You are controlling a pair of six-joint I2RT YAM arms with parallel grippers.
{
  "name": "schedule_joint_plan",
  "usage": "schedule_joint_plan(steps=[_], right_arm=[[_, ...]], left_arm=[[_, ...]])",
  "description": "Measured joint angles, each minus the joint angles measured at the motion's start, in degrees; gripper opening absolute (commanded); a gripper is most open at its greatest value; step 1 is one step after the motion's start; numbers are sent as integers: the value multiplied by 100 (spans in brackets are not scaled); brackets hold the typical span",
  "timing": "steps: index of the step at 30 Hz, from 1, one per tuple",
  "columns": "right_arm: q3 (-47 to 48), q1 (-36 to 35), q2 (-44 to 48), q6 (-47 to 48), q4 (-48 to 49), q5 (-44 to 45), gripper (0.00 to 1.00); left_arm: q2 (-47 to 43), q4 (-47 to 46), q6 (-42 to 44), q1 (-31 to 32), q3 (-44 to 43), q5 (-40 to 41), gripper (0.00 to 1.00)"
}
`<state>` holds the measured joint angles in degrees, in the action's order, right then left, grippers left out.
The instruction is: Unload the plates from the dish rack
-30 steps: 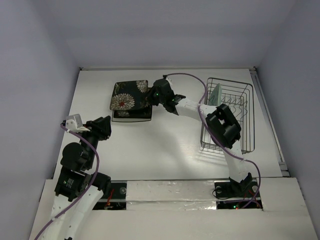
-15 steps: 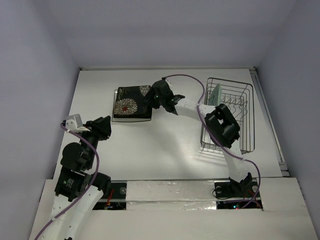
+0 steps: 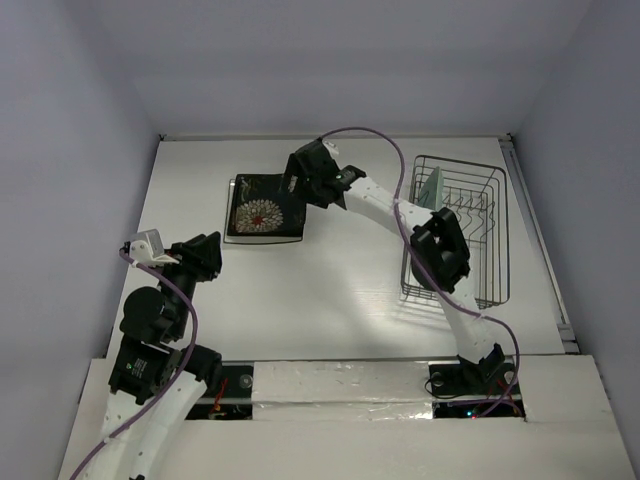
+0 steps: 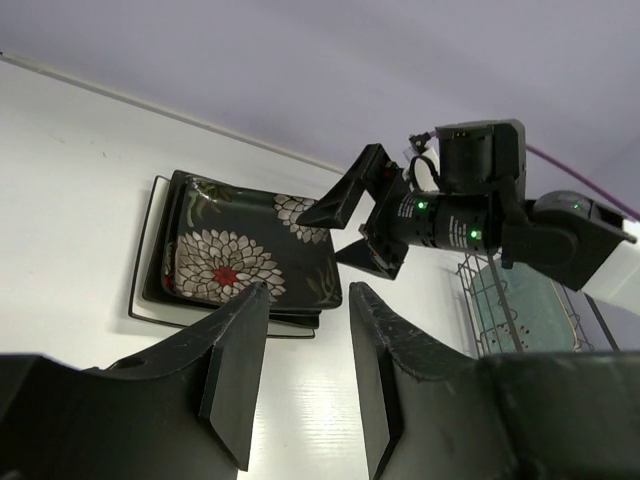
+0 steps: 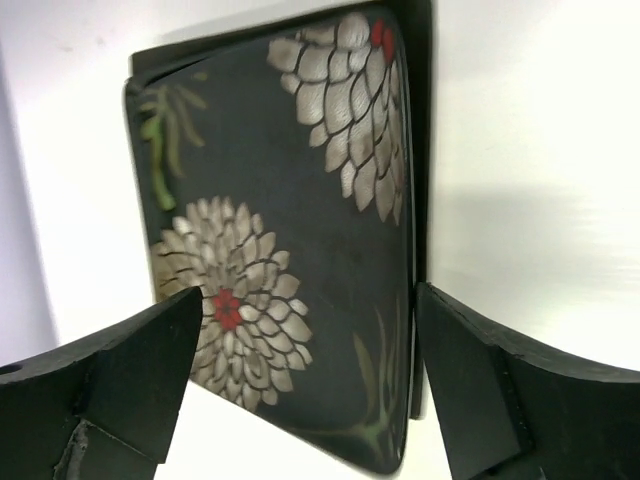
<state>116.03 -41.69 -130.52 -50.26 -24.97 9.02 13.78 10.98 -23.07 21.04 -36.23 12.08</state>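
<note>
The black square plate with white and red flowers (image 3: 262,207) (image 4: 240,255) (image 5: 280,240) lies flat on top of a stack at the back left of the table. A dark plate and a thin white plate edge (image 4: 140,290) show beneath it. My right gripper (image 3: 300,185) (image 5: 310,330) (image 4: 325,235) hovers open over the stack's right side, its fingers straddling the plate's corner without touching it. A pale mint-green plate (image 3: 432,187) (image 4: 525,310) stands upright in the dark wire dish rack (image 3: 490,240) at the right. My left gripper (image 3: 205,250) (image 4: 307,300) is open and empty, near the left.
The right arm's elbow (image 3: 440,250) hangs over the rack's left side, and its purple cable (image 3: 370,135) loops above the table. White walls close the table at the back and sides.
My right gripper has opened and let go of the flowered plate, which now lies flat on the stack. The gripper has shifted left over it. The left arm has not moved.
</note>
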Motion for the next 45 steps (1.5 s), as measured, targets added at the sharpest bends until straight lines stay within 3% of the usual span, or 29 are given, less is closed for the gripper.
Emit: schedule_joint_plan(steps=[7,10,13,14,15,18,21,22,23,26,28,33,40,45], right_arm=[[459,2,-118,507,-772,474,94],[317,0,-59,684,-901,647,88],[-160,0,387,962,-1047,935,37],[-459,0,719,1073,-1095,1099,3],[-662,0,999,1143,-1147,1270,0],[-1622,15,2380,1405,-1217,1906,0],[-2328,168,3989,1641,-1252,2483,3],[-2516,302,4518,1714,-1287,2660,11],[-2677,459,4916,1766,-1292,2763,37],[-3097,1084,5698,1993,-1397,2857,75],[-3185,1362,5764,2155,-1589,2933,83],[-3224,1541,4885,2511,-1875,2802,81],[-3156,1886,3744,2846,-2264,2660,73],[-3023,2000,3322,2977,-2433,2769,59]], left_arm=[[-4,0,0,0,0,0,35],[-4,0,0,0,0,0,35],[-4,0,0,0,0,0,35],[-9,0,0,0,0,-2,34],[-11,0,0,0,0,0,30],[-42,0,2,0,0,0,16],[-57,-2,-2,0,0,0,9],[-57,0,2,0,0,-2,9],[-57,0,2,0,0,-2,9],[-57,0,2,0,0,-2,10],[-57,0,2,0,0,0,15],[-57,0,0,0,0,-4,31],[-70,0,-4,0,0,-2,35],[-116,0,-4,0,0,-2,36]])
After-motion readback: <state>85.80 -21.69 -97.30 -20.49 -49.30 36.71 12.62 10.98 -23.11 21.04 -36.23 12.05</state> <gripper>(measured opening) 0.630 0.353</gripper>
